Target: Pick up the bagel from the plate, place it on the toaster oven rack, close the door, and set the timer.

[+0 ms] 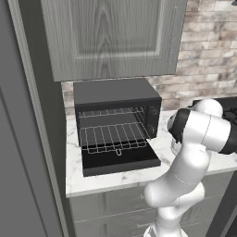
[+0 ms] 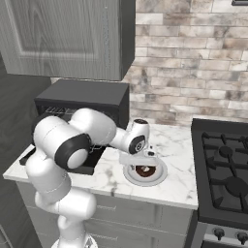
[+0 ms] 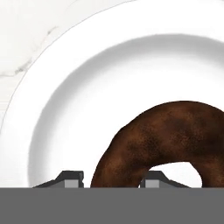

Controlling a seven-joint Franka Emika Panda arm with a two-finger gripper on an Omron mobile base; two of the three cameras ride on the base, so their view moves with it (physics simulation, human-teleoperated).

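Left base view: the toaster oven rack [image 1: 113,135] sits slid partway out over the door [image 1: 121,161], which lies folded down and open.

Right base view: the gripper [image 2: 145,160] reaches down onto the plate [image 2: 159,178], where the bagel [image 2: 145,170] lies.

Hand view: one fingertip stands outside the bagel's [image 3: 164,140] ring and one in its hole, straddling one side; whether they pinch it I cannot tell. The pick-up is in hand; next comes a firm squeeze, then a straight lift clear of the plate [image 3: 65,83].
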